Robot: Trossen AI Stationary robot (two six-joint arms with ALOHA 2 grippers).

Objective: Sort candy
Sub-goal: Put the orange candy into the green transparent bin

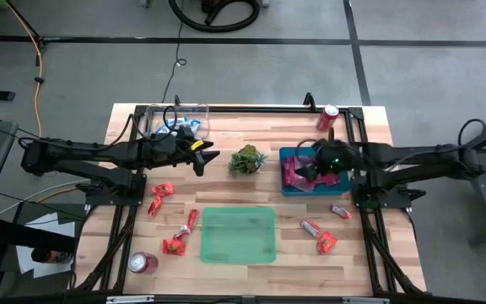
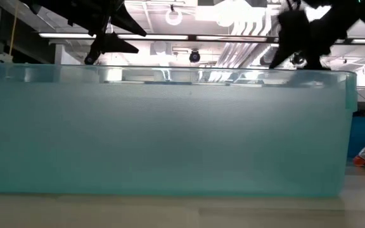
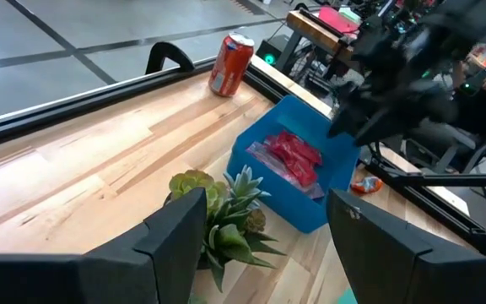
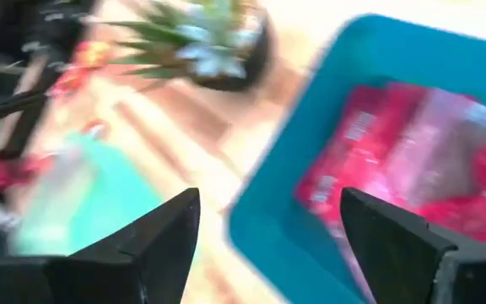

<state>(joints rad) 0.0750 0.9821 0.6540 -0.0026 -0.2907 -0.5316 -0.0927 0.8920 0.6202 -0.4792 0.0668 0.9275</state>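
Wooden tabletop point(image 1: 226, 127) fills the middle of the high view. Reaching in from the right edge, the right gripper point(image 1: 310, 168) hovers fingers spread over the blue bin point(image 1: 286, 154), right of centre, which holds pink candy point(image 1: 294, 175). Loose red candy point(image 1: 160, 195) lies lower left and lower right. From the left edge, the left gripper point(image 1: 202, 158) hangs partly open beside the plant point(image 1: 247, 160).

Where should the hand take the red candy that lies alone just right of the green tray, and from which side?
Probably from straight above, pinching the candy across its narrow middle. It lies flat and slanted on the table, with bare wood around it, so the fingers can straddle its short width once the wrist turns to match the slant.
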